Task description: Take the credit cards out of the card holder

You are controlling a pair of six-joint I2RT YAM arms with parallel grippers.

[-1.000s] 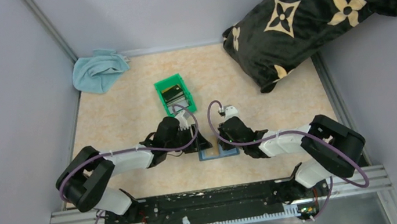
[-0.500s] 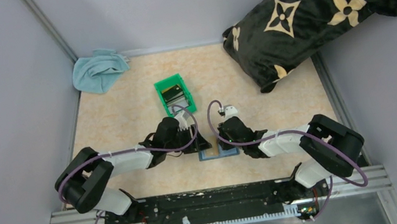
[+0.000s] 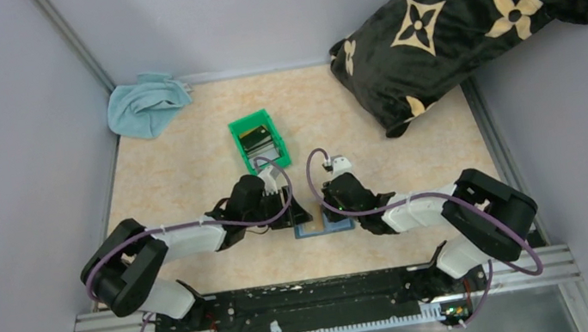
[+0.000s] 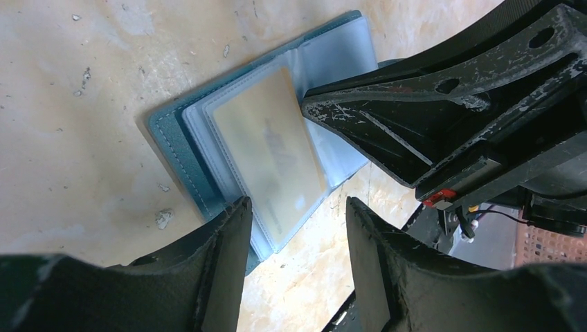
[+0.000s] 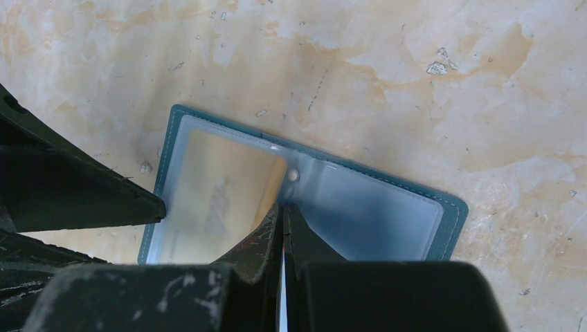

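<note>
At the tabletop's [image 5: 415, 83] near edge, shut right fingers [image 5: 266, 235] pin the card holder [image 4: 169, 135]; left fingers [image 4: 225, 242] (parted) straddle its tan card [image 4: 270, 152], which likely needs pinching out next.

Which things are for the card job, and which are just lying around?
For the job: card holder, tan card inside it, left gripper, right gripper, green bin.
Just lying about: blue cloth, black pillow.

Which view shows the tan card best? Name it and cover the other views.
Left wrist: the tan card sits mid-frame, nearly whole, inside the open card holder. Right wrist shows it partly, its lower edge hidden behind the right gripper. In top external it is a small tan patch between the grippers.
</note>
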